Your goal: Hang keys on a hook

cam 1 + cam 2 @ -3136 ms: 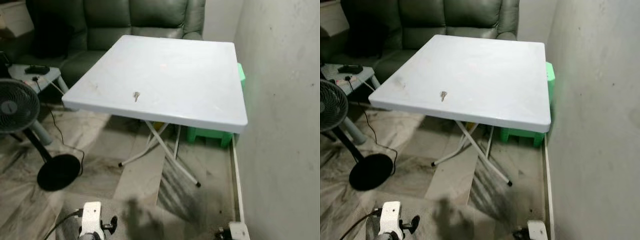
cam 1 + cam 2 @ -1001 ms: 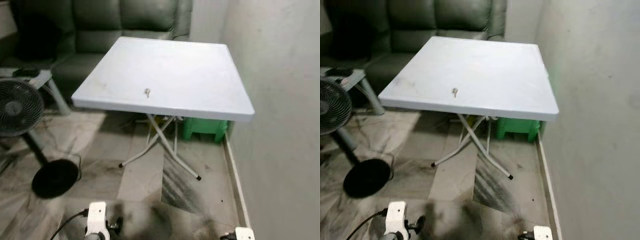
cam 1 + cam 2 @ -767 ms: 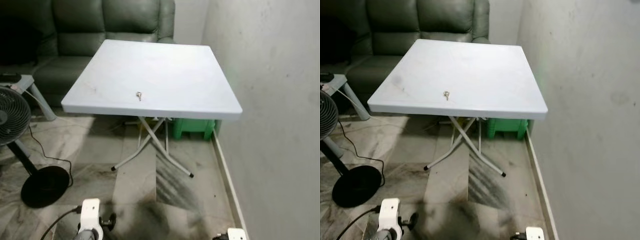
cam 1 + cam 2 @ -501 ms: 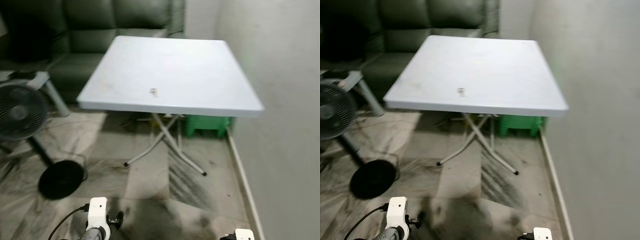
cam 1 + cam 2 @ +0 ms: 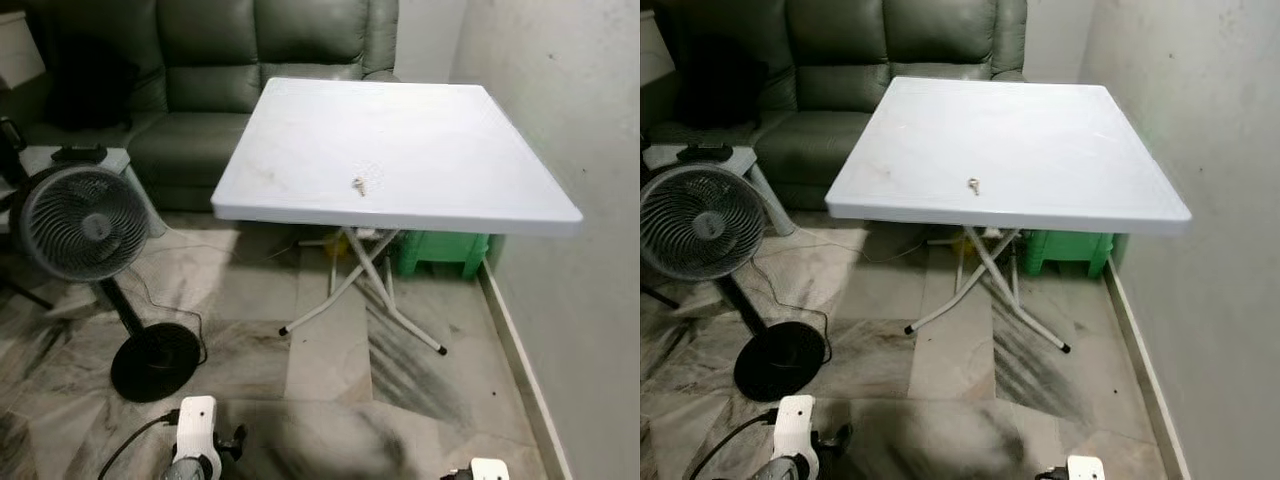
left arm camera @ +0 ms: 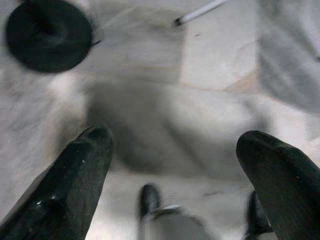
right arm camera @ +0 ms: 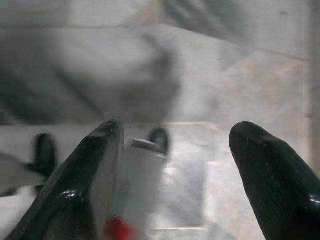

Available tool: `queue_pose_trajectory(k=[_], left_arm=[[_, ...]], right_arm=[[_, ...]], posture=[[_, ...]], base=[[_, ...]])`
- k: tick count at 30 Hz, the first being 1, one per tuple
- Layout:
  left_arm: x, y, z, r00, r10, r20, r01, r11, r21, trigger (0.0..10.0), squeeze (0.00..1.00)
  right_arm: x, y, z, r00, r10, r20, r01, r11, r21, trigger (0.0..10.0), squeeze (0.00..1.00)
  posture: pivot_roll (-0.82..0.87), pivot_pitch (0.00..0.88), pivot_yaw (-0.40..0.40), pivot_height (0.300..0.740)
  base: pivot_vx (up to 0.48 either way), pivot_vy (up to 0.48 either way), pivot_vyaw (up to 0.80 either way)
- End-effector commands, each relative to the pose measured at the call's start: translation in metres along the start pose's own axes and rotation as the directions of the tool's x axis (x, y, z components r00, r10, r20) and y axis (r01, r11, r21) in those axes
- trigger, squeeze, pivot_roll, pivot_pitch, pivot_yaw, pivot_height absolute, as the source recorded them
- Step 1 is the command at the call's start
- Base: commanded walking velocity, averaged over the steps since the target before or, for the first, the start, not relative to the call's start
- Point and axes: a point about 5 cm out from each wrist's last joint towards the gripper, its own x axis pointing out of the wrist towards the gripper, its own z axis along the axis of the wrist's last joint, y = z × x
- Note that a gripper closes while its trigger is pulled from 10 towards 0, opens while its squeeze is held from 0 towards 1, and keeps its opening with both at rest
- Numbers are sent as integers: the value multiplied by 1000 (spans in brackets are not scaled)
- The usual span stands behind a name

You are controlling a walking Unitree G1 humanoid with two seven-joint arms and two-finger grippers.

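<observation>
pretty much nothing done yet, the keys (image 5: 360, 185) sit untouched near the front edge of the white plastic desk (image 5: 480, 150), smooth flat top on thin crossed metal legs. left gripper (image 6: 175, 165) and right gripper (image 7: 175, 155) both hang low over the marble-look floor (image 5: 320, 350), glossy black fingers spread apart, empty. can't spot any hook, so grabbing and hanging are all left

Soft indoor light is falling evenly on the white table (image 5: 420, 130), which is casting a streaked shadow on the floor (image 5: 330, 350) — both wrist views are smearing with blur.
</observation>
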Motion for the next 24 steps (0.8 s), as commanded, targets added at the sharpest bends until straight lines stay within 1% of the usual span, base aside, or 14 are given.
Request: queue_pose_trajectory(k=[1, 7, 21, 22, 24], left_arm=[[2, -1, 6, 1000, -3, 15, 2, 1000, 5, 10000, 0], [2, -2, 6, 1000, -2, 16, 2, 1000, 4, 10000, 0], [2, -1, 6, 1000, 4, 18, -4, 1000, 7, 10000, 0], [2, -1, 6, 1000, 5, 20, -5, 1000, 3, 10000, 0], [2, 0, 7, 1000, 3, 28, -3, 1000, 2, 10000, 0]], right_arm=[[0, -3, 0, 1000, -11, -2, 11, 1000, 6, 10000, 0], [-1, -3, -1, 1000, -12, -4, 12, 1000, 7, 10000, 0], [-1, -2, -2, 1000, -6, -3, 6, 1000, 19, 10000, 0], [-1, -2, -2, 1000, 1, 0, -1, 1000, 31, 10000, 1000], [-1, -1, -1, 1000, 7, 7, -7, 999, 39, 10000, 1000]], posture=[[-24, 0, 6, 740], [-24, 0, 5, 740], [-17, 0, 5, 740], [-14, 0, 5, 740], [-12, 0, 4, 740]], base=[[0, 480, 0], [0, 410, 0], [0, 0, 0], [0, 0, 0], [0, 0, 0]])
